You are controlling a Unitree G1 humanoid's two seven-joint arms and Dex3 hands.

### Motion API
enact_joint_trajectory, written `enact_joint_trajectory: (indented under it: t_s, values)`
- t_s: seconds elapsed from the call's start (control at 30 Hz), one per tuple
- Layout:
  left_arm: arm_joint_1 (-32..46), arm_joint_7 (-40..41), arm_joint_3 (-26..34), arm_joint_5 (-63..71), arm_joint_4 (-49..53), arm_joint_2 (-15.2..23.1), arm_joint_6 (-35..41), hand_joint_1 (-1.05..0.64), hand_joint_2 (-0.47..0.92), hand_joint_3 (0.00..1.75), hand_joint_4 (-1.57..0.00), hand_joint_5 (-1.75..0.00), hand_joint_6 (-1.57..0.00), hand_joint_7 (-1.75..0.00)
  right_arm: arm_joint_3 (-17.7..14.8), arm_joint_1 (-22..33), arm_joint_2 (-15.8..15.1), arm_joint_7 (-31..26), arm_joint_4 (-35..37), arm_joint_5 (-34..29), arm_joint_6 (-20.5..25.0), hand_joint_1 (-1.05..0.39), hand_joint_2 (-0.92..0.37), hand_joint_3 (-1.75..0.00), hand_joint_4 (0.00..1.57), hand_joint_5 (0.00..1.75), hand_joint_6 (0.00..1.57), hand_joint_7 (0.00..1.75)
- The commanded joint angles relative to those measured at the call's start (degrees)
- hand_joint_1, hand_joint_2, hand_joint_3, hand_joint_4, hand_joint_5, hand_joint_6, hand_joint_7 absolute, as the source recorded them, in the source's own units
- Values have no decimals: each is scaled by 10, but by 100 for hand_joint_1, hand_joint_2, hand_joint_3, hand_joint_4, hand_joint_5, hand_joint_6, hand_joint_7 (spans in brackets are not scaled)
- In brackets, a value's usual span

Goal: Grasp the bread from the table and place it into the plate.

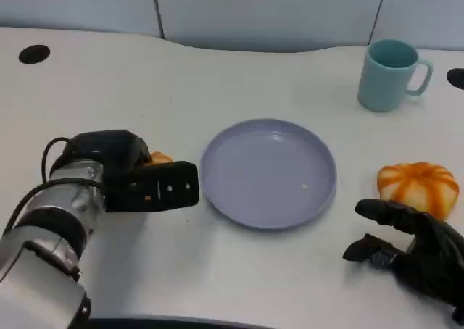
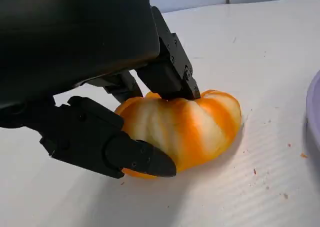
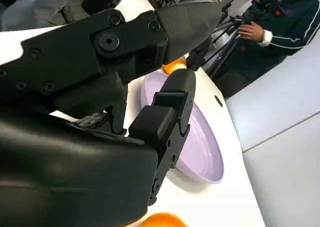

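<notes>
- Worktop (image 1: pixel 239 285): white and matte, faintly ribbed in the left wrist view, with a few orange crumbs; black round grommets sit at its far corners, and pale grey panels stand behind it.
- Plate (image 1: pixel 268 173): lavender, at mid-worktop, nothing in it.
- Left hand (image 1: pixel 148 180): fingers (image 2: pixel 142 157) open around a bread (image 2: pixel 187 129) (orange-and-white striped, resting on the worktop), just left of the plate.
- Right hand (image 1: pixel 413 246): fingers spread, holding nothing, just in front of a second bread (image 1: pixel 419 186) right of the plate.
- Mug (image 1: pixel 390 74): teal, upright, far right.
- Person (image 3: pixel 280 24): dark jacket, beside tripods beyond the worktop.
</notes>
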Motion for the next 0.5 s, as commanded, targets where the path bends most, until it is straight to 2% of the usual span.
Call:
enact_joint_trajectory:
  t_s: [0.03,0.07,0.1,0.13,0.17,0.2,0.23,0.27,0.33,0.37,0.4,0.5]
  values:
    - [8,2,9,-9,1,4,-12,-35,92,25,-61,-109,-95,-7,2,16,-3,-8,11,-6,5,-38,-92,-8,73,102,96,27]
    - [2,8,9,-9,-2,10,-20,-35,92,25,-61,-109,-95,-7,2,15,-2,-11,11,-6,6,-38,-92,-8,73,102,96,27]
    - [-2,13,10,-9,-5,14,-26,-36,92,28,-63,-125,-96,-30,2,14,-2,-13,10,-6,7,-38,-92,-8,73,101,96,27]
    - [-5,17,10,-9,-6,17,-31,-36,92,30,-64,-137,-78,-78,2,14,-1,-14,9,-6,7,-38,-92,-7,73,101,96,26]
    - [-11,18,11,-10,-8,21,-37,-36,92,31,-64,-141,-71,-97,3,13,-1,-14,9,-7,7,-38,-92,-7,73,101,96,26]
    - [-16,17,12,-11,-9,24,-41,-37,92,30,-64,-136,-70,-87,4,12,-1,-14,10,-7,7,-38,-92,-7,74,101,96,26]
    - [-20,16,13,-11,-10,27,-43,-37,92,28,-63,-123,-75,-61,4,11,-1,-15,10,-8,5,-38,-92,-8,74,102,95,26]
    - [-23,15,14,-12,-10,28,-44,-36,92,26,-63,-110,-80,-42,5,11,-2,-15,11,-9,4,-38,-92,-8,74,102,95,26]
    - [-28,12,16,-12,-12,30,-45,-36,92,24,-64,-98,-85,-26,6,10,-1,-16,10,-9,2,-38,-92,-8,73,102,95,26]
    - [-32,11,17,-13,-12,31,-46,-32,92,25,-59,-141,-70,-93,6,10,-1,-16,9,-10,1,-38,-92,-9,73,102,95,26]
    - [-35,11,17,-12,-14,32,-48,-31,92,26,-56,-157,-60,-125,6,10,-1,-15,8,-9,1,-39,-92,-9,73,103,95,26]
    - [-41,13,17,-12,-16,36,-53,-32,92,25,-71,-146,-67,-134,5,5,-1,-13,17,-9,-2,-39,-92,-9,72,104,96,27]
